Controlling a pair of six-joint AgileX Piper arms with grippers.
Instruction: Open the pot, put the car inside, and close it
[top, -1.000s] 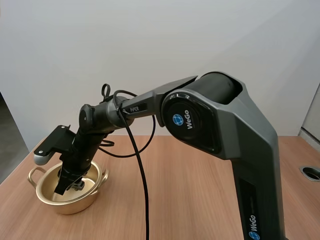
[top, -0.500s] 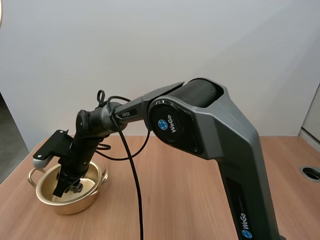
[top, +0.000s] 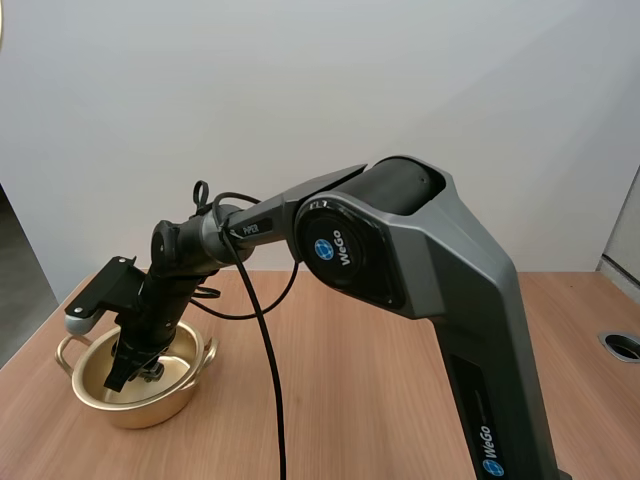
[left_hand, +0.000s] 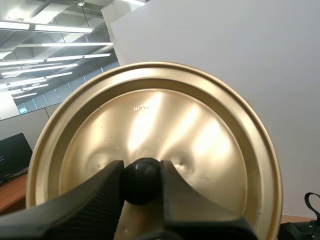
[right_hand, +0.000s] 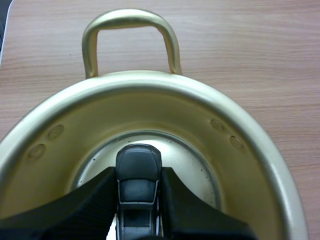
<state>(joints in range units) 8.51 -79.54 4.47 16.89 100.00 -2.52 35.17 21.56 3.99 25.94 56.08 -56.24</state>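
Note:
A golden pot stands uncovered at the table's left end. My right arm reaches down into it, and my right gripper hangs low inside the bowl. In the right wrist view that gripper is shut on a small dark grey toy car, just above the pot's shiny bottom. One looped pot handle lies beyond the rim. My left gripper is shut on the black knob of the golden lid, held up in the air with its top face toward the camera.
The pot sits close to the left edge of the wooden table. A round cable hole is set in the tabletop at the far right. Bare wood stretches to the right of the pot.
My right arm's elbow and upper link have swung left. The gripper has stayed down in the pot with the car. Over the last half second almost nothing moved.

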